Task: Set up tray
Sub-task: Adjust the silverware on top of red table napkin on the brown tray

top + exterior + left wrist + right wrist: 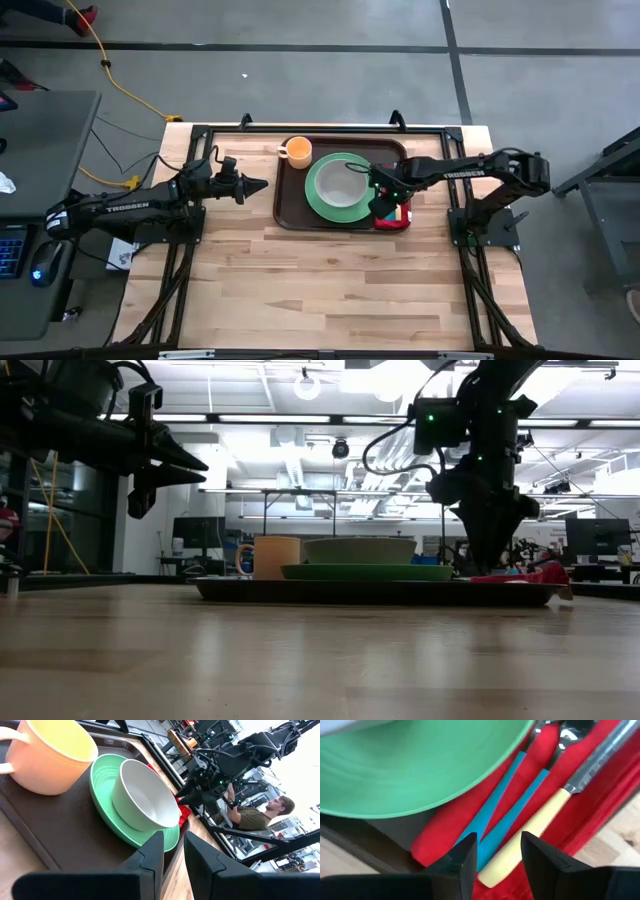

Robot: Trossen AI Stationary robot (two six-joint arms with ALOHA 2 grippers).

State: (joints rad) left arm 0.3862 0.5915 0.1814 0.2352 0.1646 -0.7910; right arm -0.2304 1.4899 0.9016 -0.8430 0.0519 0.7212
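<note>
The dark brown tray (291, 200) lies at the table's far middle. On it stand a peach mug (297, 151) at its far left corner and a green plate (325, 203) with a white bowl (342, 178) resting on it. On the tray's right side a red napkin (465, 822) carries two blue-handled utensils (512, 812) and a cream-handled knife (532, 830). My right gripper (499, 851) points down, open, just above the handles' ends beside the plate. My left gripper (262, 186) hovers left of the tray, pointing at it, with its fingers slightly open and nothing between them.
Black frame rails (195, 150) run along the table's left, right and far sides. The wooden tabletop (330, 290) stretches from the tray to the near edge. A person (257, 815) sits in the room beyond the right arm. A desk with a keyboard (15, 250) stands left of the table.
</note>
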